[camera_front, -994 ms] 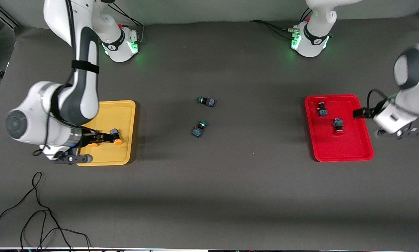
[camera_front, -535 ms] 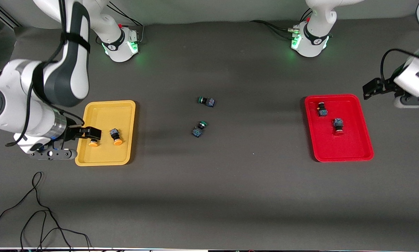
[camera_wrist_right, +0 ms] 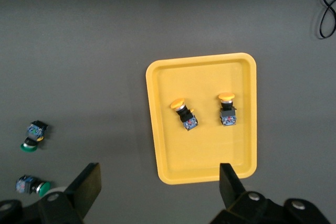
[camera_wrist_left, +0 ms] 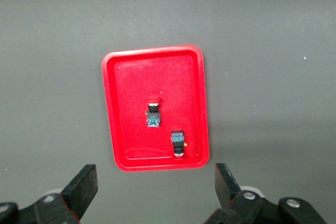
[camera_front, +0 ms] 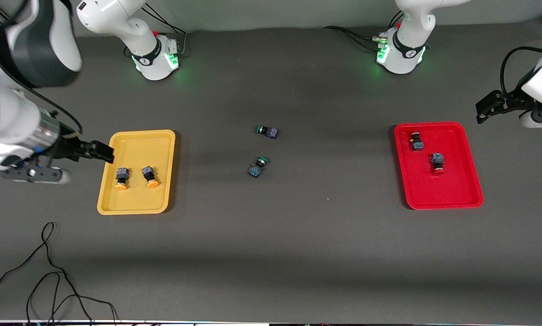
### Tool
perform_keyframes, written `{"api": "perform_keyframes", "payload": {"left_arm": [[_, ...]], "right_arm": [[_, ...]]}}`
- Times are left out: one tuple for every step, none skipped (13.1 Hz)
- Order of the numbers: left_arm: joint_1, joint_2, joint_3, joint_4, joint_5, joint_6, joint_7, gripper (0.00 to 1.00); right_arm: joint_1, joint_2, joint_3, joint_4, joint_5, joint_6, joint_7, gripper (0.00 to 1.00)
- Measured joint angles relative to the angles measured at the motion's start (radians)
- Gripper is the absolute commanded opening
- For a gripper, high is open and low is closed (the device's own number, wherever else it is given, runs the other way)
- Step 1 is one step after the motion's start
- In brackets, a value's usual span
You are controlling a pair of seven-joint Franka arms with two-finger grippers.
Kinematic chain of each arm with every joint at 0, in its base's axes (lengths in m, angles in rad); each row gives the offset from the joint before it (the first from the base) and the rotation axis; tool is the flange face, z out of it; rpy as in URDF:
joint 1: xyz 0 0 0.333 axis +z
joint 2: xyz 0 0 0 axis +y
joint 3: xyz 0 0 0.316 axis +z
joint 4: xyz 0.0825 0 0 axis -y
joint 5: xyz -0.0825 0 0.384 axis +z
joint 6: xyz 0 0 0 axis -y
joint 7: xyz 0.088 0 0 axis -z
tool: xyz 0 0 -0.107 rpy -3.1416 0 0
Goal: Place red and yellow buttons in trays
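Two yellow-capped buttons (camera_front: 121, 178) (camera_front: 150, 176) lie side by side in the yellow tray (camera_front: 139, 147); they also show in the right wrist view (camera_wrist_right: 184, 113) (camera_wrist_right: 227, 109). Two red-capped buttons (camera_front: 417, 141) (camera_front: 437, 163) lie in the red tray (camera_front: 443, 190), also in the left wrist view (camera_wrist_left: 153, 114) (camera_wrist_left: 178, 143). My right gripper (camera_front: 99, 151) (camera_wrist_right: 159, 176) is open and empty, raised over the yellow tray's edge at the right arm's end. My left gripper (camera_front: 488, 107) (camera_wrist_left: 155, 177) is open and empty, raised over the table beside the red tray (camera_wrist_left: 131, 87).
Two green-capped buttons (camera_front: 267, 131) (camera_front: 257, 166) lie on the dark table mat midway between the trays; they also show in the right wrist view (camera_wrist_right: 32, 135) (camera_wrist_right: 32, 185). A black cable (camera_front: 49, 271) loops on the table near the front camera at the right arm's end.
My right gripper has let go of a yellow button in the yellow tray, risen and drawn back off the tray. My left gripper has risen and moved away from the red tray.
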Motion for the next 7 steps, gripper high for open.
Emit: {"api": "perform_keyframes", "payload": {"left_arm": [[0.0,0.009,-0.006,0.006,-0.002,-0.015,-0.016,1.0],[0.0,0.012,-0.013,0.005,-0.003,-0.02,-0.036,1.0],[-0.001,0.011,-0.021,0.002,-0.003,-0.02,-0.049,1.0],[-0.001,0.004,-0.025,-0.006,-0.003,-0.017,-0.055,1.0],[-0.003,-0.013,-0.026,-0.025,-0.003,-0.011,-0.058,1.0],[-0.005,-0.036,-0.026,-0.051,-0.003,-0.002,-0.059,1.0],[-0.006,-0.058,-0.026,-0.073,-0.003,0.003,-0.059,1.0]], "right_arm": [[-0.08,-0.026,0.078,-0.003,-0.015,-0.01,0.0,1.0],[-0.172,-0.051,0.166,-0.008,-0.03,-0.016,0.0,1.0],[-0.257,-0.072,0.245,-0.014,-0.038,-0.018,0.0,1.0],[-0.335,-0.092,0.317,-0.024,-0.043,-0.018,0.0,1.0],[-0.408,-0.111,0.383,-0.036,-0.044,-0.018,0.0,1.0],[-0.483,-0.128,0.449,-0.046,-0.046,-0.019,0.0,1.0],[-0.569,-0.142,0.526,-0.053,-0.047,-0.025,0.0,1.0]]}}
